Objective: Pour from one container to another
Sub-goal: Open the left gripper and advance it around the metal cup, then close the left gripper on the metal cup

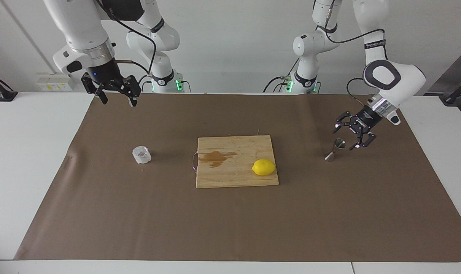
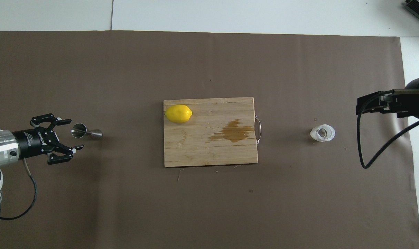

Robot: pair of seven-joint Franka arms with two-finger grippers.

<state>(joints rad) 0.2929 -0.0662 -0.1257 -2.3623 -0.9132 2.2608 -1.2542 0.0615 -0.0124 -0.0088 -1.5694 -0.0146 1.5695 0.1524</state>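
Tumbler (image 1: 141,154): clear, crinkly-sided, upright on the brown-covered surface (image 1: 230,220) toward the right arm's end, well apart from the cutting board (image 1: 236,173).

Jigger (image 1: 335,150): steel, hourglass-shaped, upright toward the left arm's end.

Left claw (image 1: 353,137): low, just beside the jigger, fingers spread, not touching it.

Right claw (image 1: 118,97): raised over the surface's right end, fingers apart, holding nothing.

Cutting board: mid-surface, wooden, carrying a brown wet stain (image 1: 215,158) and a lemon (image 1: 263,167).
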